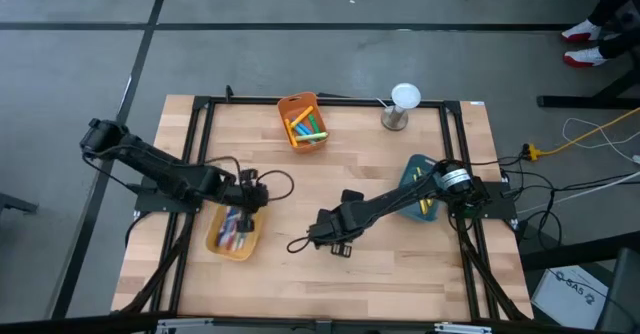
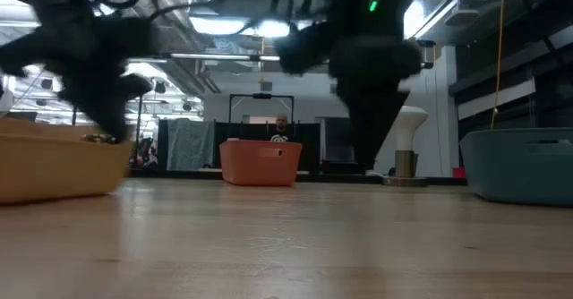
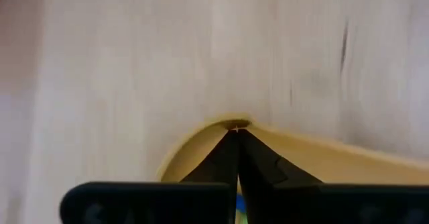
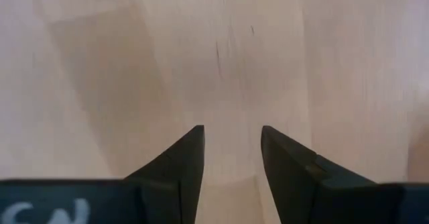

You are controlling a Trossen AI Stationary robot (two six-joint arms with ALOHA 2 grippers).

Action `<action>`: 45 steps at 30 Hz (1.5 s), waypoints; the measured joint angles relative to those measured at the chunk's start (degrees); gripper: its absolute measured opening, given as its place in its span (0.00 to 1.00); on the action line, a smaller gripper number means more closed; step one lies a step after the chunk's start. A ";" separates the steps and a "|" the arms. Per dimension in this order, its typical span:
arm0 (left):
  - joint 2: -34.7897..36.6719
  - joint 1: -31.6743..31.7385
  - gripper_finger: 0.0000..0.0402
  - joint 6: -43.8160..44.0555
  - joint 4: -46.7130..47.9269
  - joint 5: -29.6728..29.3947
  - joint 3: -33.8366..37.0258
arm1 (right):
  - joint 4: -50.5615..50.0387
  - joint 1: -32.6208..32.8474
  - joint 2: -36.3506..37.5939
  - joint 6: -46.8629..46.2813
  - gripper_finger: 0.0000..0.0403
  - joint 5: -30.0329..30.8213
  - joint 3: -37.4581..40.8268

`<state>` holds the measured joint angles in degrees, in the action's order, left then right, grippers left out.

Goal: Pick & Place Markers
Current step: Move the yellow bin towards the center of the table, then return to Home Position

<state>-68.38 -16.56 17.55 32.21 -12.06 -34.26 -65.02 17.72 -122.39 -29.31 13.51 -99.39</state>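
Several coloured markers (image 1: 305,126) lie in the orange bin (image 1: 296,106) at the table's far middle. More markers (image 1: 233,226) lie in the yellow bin (image 1: 245,249) at the near left. A yellow marker (image 1: 425,206) shows in the teal bin (image 1: 412,167) at the right. My left gripper (image 3: 236,126) is shut, with nothing between its fingers, and points down over the yellow bin's far rim (image 3: 201,130). My right gripper (image 4: 231,135) is open over bare wood near the table's middle (image 1: 320,232), with nothing between its fingers. My left gripper's shut fingertips (image 3: 231,133) stand right at the yellow bin's rim, coming from above. I cannot tell whether they touch it.
A white lamp-like object on a metal foot (image 1: 402,104) stands at the far right, beside the orange bin. A black frame (image 1: 200,134) runs around the tabletop. Bare wood lies between the three bins. Cables trail off the table's right edge (image 1: 560,144).
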 joint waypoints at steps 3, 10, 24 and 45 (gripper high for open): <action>-0.02 3.01 0.00 -5.80 -9.18 0.73 0.00 | -0.85 1.28 1.94 -1.67 0.36 0.52 0.00; -3.12 10.35 0.00 -19.07 -29.09 4.11 -0.02 | -0.79 3.98 6.26 -5.98 0.36 3.84 0.00; 16.91 11.04 0.01 -19.98 -26.88 20.77 -10.12 | 1.60 4.98 7.87 -8.36 0.36 4.65 -0.02; 33.05 1.41 0.02 -15.77 -14.42 9.58 -5.49 | 8.97 6.22 7.98 -2.24 0.36 21.44 0.03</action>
<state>-35.33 -15.16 1.78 17.79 -2.48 -39.75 -56.05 23.94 -114.41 -31.55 34.94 -99.36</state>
